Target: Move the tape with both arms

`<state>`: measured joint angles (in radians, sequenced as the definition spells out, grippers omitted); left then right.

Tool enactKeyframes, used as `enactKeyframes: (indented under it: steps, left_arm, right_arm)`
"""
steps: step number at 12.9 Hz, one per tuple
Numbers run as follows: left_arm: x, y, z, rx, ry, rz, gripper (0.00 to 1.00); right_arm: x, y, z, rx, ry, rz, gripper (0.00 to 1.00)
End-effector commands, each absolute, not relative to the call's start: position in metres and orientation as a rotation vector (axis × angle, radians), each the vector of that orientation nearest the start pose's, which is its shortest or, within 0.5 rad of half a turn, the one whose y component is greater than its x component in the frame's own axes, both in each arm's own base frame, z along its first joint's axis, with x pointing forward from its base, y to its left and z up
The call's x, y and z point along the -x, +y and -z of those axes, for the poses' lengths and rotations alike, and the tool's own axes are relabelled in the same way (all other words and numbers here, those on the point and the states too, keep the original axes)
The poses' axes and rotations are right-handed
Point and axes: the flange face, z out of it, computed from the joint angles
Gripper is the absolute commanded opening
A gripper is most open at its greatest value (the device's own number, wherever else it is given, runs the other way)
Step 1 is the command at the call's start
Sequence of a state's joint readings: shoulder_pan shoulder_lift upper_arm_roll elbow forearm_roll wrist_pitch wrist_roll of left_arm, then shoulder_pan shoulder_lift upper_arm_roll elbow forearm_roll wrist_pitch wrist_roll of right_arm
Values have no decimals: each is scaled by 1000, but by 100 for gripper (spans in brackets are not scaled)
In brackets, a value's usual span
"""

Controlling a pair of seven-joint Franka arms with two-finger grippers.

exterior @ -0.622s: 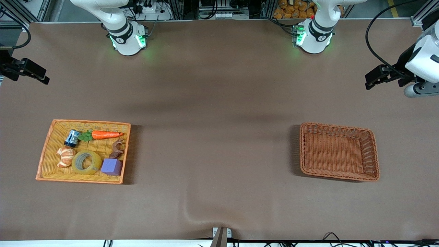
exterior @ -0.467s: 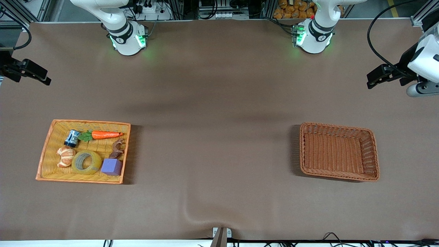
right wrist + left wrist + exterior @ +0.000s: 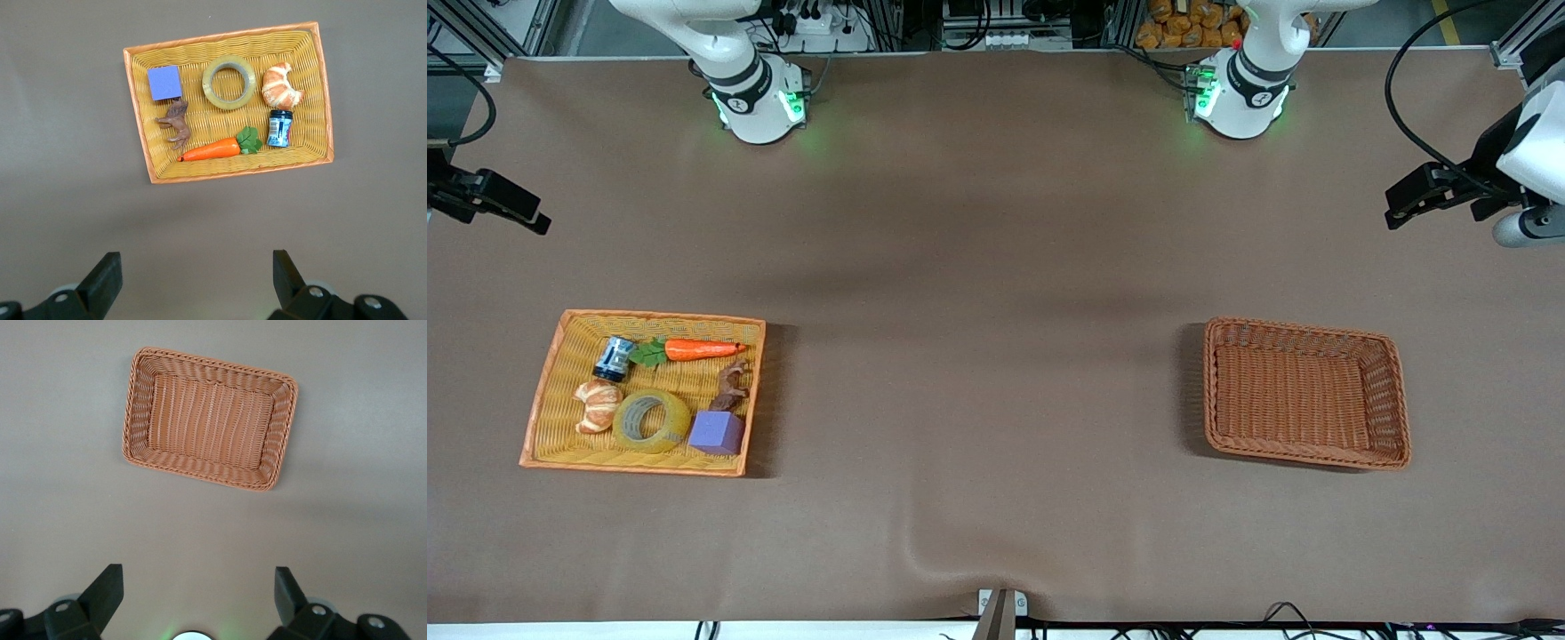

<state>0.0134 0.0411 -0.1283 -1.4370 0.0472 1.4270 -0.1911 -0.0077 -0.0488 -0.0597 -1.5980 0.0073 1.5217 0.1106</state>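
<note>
The tape (image 3: pixel 676 416) is a yellowish translucent ring lying flat in the orange tray (image 3: pixel 541 400), between a croissant and a purple block. The right wrist view looks down on the tape (image 3: pixel 229 101) and the tray (image 3: pixel 137 113) from high up. My right gripper (image 3: pixel 511 209) (image 3: pixel 196 260) hangs open and empty, high over the table's edge at the right arm's end. Over the left arm's end, my left gripper (image 3: pixel 1418 197) (image 3: pixel 198 577) is also open and empty, well above the brown wicker basket (image 3: pixel 1303 331) (image 3: pixel 135 413).
The tray also holds a croissant (image 3: pixel 596 404), a carrot (image 3: pixel 698 349), a purple block (image 3: pixel 716 433), a brown animal figure (image 3: pixel 731 387) and a small blue jar (image 3: pixel 614 357). The brown basket has nothing in it. Brown cloth covers the table, with a wrinkle (image 3: pixel 925 560) near the front edge.
Both grippers have drifted slightly outward toward their ends of the table. The tape and the other things in the tray have not moved.
</note>
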Motion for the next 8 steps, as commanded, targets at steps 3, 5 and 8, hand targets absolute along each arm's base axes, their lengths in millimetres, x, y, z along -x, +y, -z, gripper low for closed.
enactKeyframes:
  steps: [3, 5, 8]
  left_arm:
    - [-547, -67, -654, 3095, -82, -87, 100]
    - [-546, -71, -654, 3095, -70, -89, 100]
    - [-546, -75, -651, 3114, -71, -104, 100]
  right_arm:
    - [-553, -37, -601, 3088, 311, -127, 100]
    - [-568, -44, -573, 3086, 327, -198, 100]
    - [-598, -85, -514, 3089, 394, -282, 100]
